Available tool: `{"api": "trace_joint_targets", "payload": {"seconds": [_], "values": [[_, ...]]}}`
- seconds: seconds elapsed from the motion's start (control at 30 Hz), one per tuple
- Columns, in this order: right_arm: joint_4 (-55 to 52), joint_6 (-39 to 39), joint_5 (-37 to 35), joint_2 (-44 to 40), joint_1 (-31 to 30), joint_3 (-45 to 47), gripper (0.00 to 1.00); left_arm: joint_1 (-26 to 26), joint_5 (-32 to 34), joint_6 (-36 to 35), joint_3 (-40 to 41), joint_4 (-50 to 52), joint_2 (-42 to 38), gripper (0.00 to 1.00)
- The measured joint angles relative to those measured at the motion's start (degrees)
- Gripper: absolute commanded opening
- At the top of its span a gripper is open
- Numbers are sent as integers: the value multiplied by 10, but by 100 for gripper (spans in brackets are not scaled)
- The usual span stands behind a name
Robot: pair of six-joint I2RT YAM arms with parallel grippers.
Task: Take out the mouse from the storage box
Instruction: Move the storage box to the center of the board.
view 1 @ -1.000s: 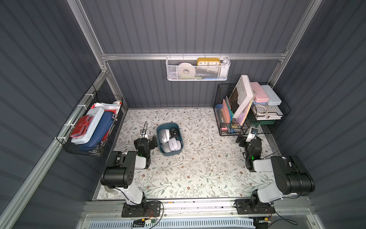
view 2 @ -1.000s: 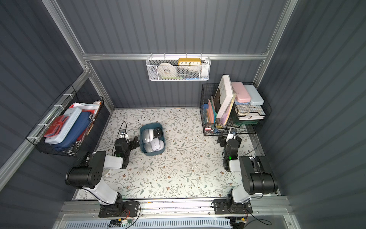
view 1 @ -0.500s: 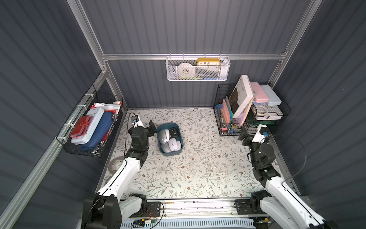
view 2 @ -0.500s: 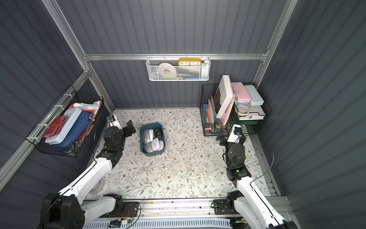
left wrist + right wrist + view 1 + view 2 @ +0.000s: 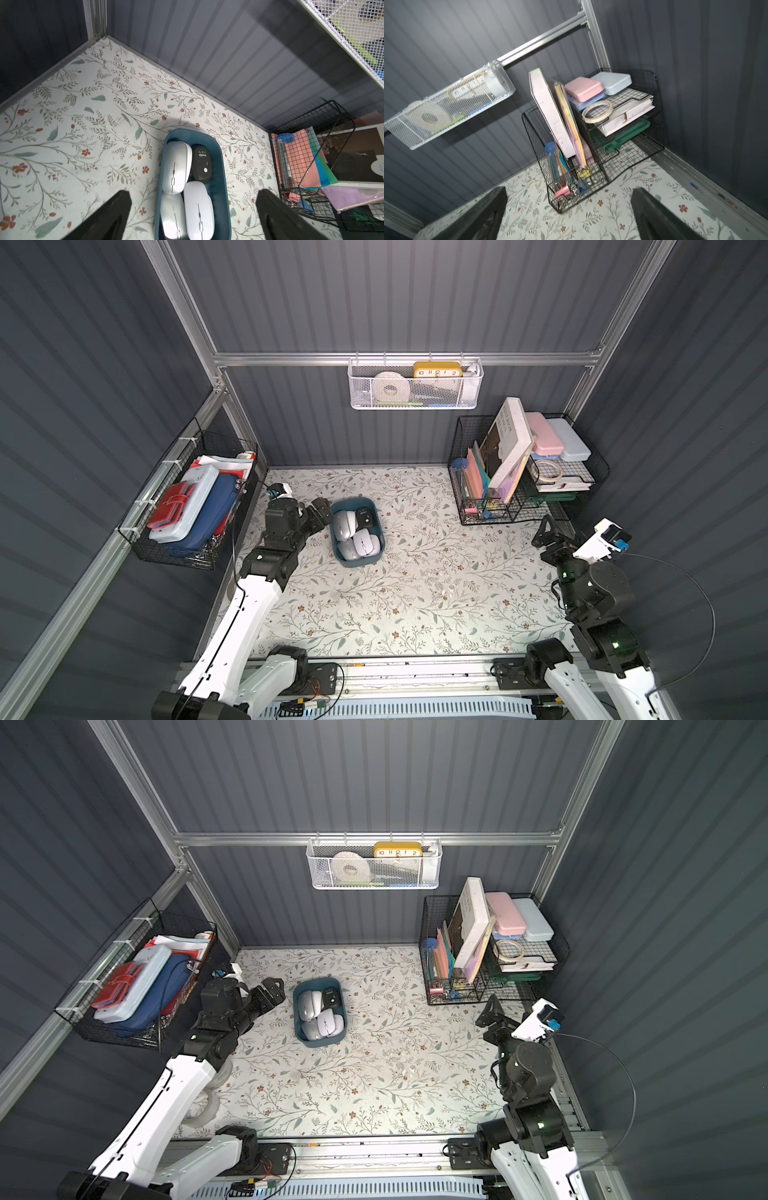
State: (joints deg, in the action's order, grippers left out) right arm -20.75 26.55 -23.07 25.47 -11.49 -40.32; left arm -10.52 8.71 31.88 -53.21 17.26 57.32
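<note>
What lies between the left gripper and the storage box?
Nothing: in a top view only a narrow strip of bare flowered mat separates the left gripper from the storage box.

Storage box (image 5: 220,166): smooth teal plastic, slight sheen. Inside it: glossy white plastic mice (image 5: 177,166), one matt black mouse (image 5: 201,164). Under it: matt floral-print mat (image 5: 415,597). Behind it: ribbed matt grey wall panels (image 5: 374,302), white metal mesh basket (image 5: 415,396).

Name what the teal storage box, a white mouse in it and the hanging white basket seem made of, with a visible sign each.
Storage box: probably plastic; smooth moulded walls, rounded corners.
White mouse: likely plastic, satin finish; soft even sheen.
Hanging basket: seemingly white-coated metal mesh; fine see-through grid.
</note>
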Motion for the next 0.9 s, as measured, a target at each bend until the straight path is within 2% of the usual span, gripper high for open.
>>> {"api": "trace_joint_targets", "payload": {"seconds": [0.1, 0.33, 0.57, 0.73, 0.9], "values": [[-45, 9, 32, 54, 0, -42, 99, 0, -8, 1, -9, 18, 2, 99], [-107, 34, 92, 146, -27, -85, 99, 0, -29, -9, -60, 43, 108, 99], [-151, 52, 85, 268, -145, -156, 99, 0, -45, -9, -60, 84, 149, 99], [-167, 56, 57, 392, -243, -251, 99, 0, -45, 0, -50, 100, 150, 99], [-182, 56, 36, 537, -324, -361, 99, 0, -50, 21, -4, 108, 144, 99]]}}
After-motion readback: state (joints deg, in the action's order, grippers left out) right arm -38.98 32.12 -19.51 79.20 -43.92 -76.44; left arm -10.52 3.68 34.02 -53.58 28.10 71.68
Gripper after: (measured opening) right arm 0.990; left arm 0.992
